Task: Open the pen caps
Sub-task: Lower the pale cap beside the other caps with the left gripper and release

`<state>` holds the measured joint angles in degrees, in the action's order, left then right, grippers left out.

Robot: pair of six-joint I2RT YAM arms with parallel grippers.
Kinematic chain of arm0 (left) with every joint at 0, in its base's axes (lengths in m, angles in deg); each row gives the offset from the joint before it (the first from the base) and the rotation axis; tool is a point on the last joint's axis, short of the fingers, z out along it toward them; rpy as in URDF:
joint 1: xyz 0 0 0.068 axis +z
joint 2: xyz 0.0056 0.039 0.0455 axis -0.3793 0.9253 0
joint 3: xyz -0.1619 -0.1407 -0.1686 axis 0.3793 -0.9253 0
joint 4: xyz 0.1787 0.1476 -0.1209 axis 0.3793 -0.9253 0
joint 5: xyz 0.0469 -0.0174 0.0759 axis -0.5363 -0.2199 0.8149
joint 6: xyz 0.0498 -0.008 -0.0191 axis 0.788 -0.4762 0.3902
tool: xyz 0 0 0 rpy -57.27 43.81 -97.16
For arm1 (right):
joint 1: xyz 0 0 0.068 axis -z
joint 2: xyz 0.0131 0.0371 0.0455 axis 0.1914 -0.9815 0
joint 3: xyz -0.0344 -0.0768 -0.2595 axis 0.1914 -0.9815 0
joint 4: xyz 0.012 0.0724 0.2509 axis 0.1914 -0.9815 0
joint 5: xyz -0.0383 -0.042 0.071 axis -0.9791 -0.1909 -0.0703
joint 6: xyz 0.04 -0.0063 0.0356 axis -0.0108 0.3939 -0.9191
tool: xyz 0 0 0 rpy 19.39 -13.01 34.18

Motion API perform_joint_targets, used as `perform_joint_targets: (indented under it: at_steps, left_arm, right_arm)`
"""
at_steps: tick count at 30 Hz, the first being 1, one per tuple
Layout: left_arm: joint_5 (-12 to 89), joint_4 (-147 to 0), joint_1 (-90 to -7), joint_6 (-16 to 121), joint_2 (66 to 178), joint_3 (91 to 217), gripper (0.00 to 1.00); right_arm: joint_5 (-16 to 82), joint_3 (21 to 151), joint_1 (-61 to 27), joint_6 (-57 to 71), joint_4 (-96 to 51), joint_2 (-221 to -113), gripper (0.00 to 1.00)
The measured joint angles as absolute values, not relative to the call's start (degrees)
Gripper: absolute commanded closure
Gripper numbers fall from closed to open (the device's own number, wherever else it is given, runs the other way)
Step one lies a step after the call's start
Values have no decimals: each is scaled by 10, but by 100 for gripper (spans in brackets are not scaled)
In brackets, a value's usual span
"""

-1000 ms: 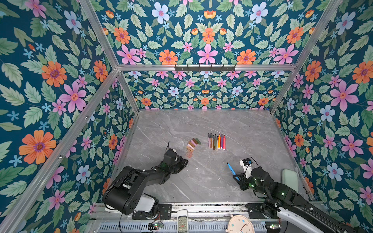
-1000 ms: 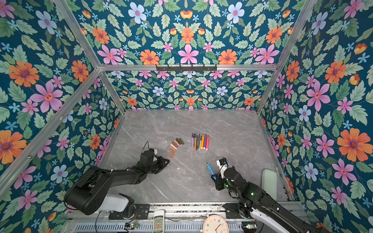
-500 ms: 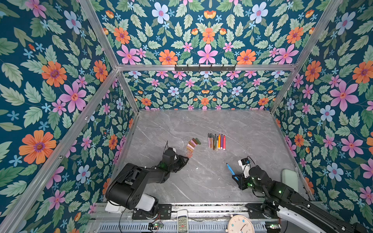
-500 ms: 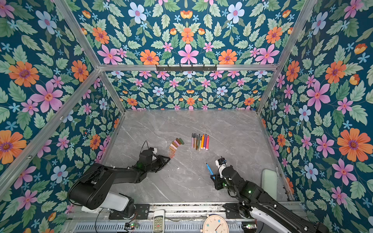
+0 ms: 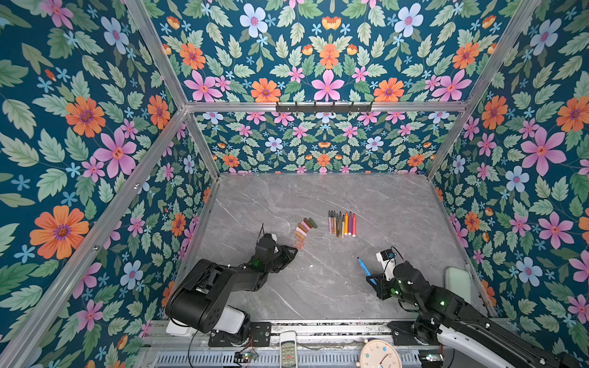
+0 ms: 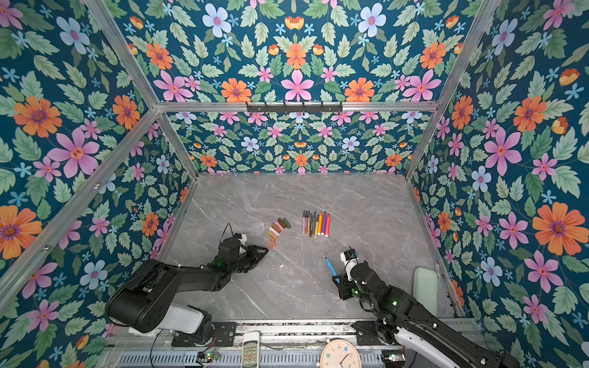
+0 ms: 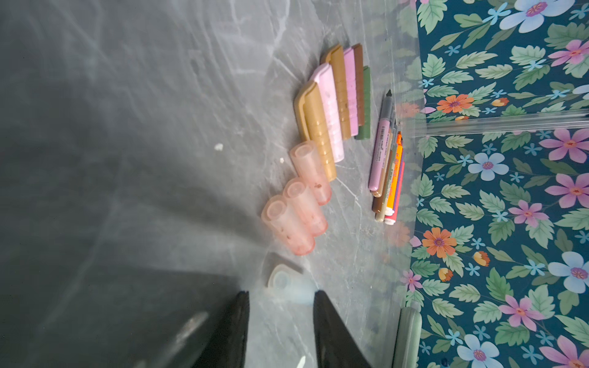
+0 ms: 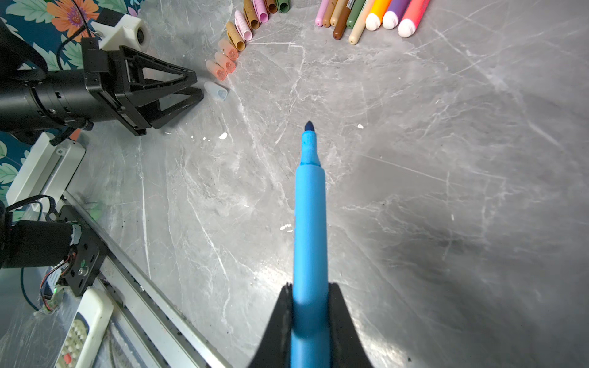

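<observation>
Left gripper: the left gripper point(image 5: 294, 251) lay low over the grey tabletop point(image 5: 318, 286), just left of the near end of the row of pen caps point(image 5: 304, 227). Its jaws stood a narrow way apart with nothing between them.

Loose cap: a pale blue cap point(image 7: 283, 282) lay on its side right off the left gripper's fingertips point(image 8: 195, 77). It came next after the near end of the row of pen caps but sat apart from it. Whether it touched a fingertip could not be told.

Cap row: the row of pen caps curved across the tabletop with the caps side by side. Three translucent pink ones point(image 7: 302, 200) lay at its near end, then tan, pink and brown, with green at the far end.

Pens: the pens point(image 5: 342, 224) lay uncapped and side by side just right of the row of pen caps, tips pointing at the far wall.

Blue pen: the blue pen point(image 8: 310, 207) was well to the right of the row of pen caps and nearer the robot. It was off the tabletop and uncapped, with its dark tip bare.

Right gripper: the right gripper point(image 8: 310, 286) was clamped on the blue pen's lower barrel, well right of the row of pen caps.
</observation>
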<state>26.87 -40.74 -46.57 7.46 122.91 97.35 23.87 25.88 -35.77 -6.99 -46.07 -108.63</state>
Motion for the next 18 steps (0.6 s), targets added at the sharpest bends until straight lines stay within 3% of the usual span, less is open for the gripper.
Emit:
perform_joint_targets:
  at_steps: [18]
  left_arm:
    - [269, -480, -463, 112, 1153, 992, 64]
  right_arm:
    - [231, 268, -358, -76, -468, -1100, 100]
